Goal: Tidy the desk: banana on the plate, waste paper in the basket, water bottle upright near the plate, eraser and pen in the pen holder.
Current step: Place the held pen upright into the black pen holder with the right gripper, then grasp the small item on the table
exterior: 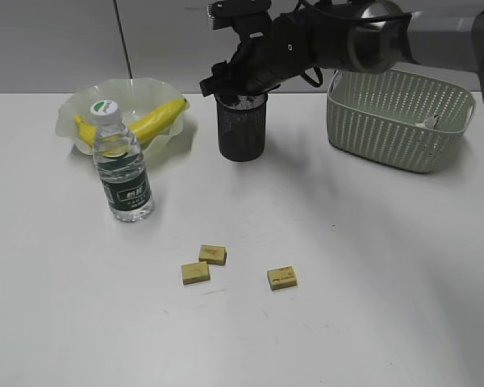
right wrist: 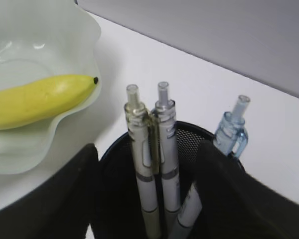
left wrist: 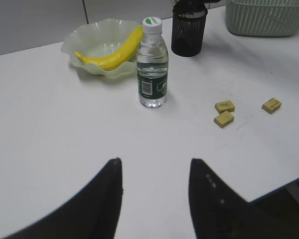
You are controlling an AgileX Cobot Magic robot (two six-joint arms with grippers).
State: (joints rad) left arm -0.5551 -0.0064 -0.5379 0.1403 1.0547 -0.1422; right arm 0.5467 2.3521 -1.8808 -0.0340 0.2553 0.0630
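Observation:
My right gripper stands open over the black mesh pen holder, its fingers on either side of two pens that stand in the cup untouched. A blue-clipped pen leans at the cup's far rim. Three yellow erasers lie on the desk. The banana rests in the wavy plate. Beside it the water bottle stands upright. The waste paper lies in the basket. My left gripper hangs open over bare desk.
The right arm stretches across the back of the desk from the right, above the basket's left end. A grey wall closes the far side. In the left wrist view the desk's edge runs near the lower right.

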